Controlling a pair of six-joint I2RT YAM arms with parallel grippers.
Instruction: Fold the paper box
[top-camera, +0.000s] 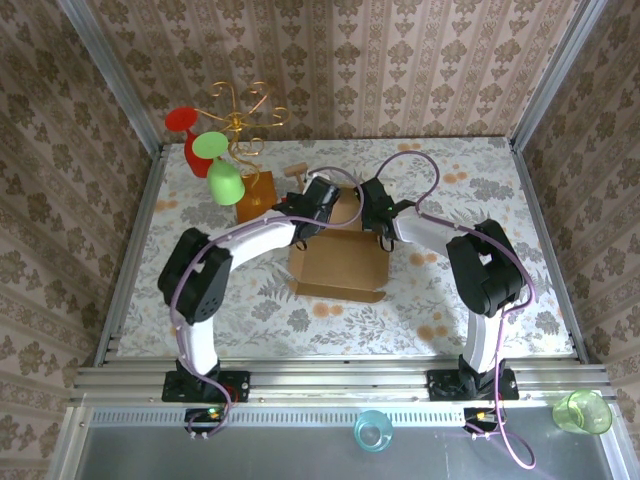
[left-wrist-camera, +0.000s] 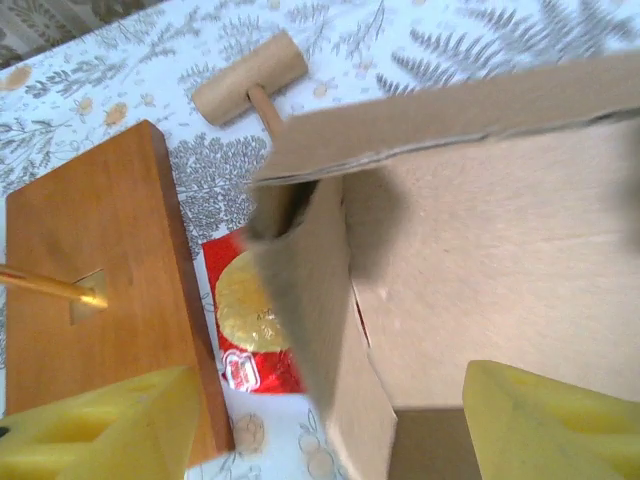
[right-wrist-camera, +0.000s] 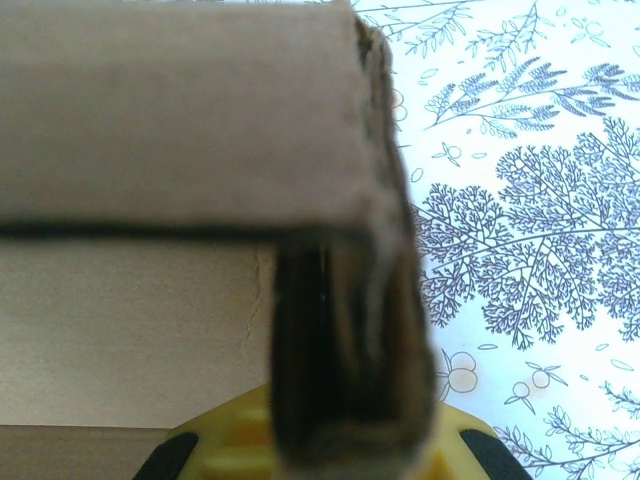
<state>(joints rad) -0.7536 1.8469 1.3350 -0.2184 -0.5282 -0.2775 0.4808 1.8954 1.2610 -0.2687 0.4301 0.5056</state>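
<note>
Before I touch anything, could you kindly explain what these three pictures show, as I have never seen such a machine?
These are two robot arms bolted to the near edge of a table. The wide picture is taken from above and behind them: the left arm and the right arm both reach to the brown paper box in the middle. The other two pictures come from a camera on each wrist. The left fingers, yellow, stand open, one on each side of a box wall. The right fingers are shut on a fold of the box. Also on the table: a wooden board with a gold wire stand carrying a red glass and a green glass, a wooden mallet, and a red packet.
</note>
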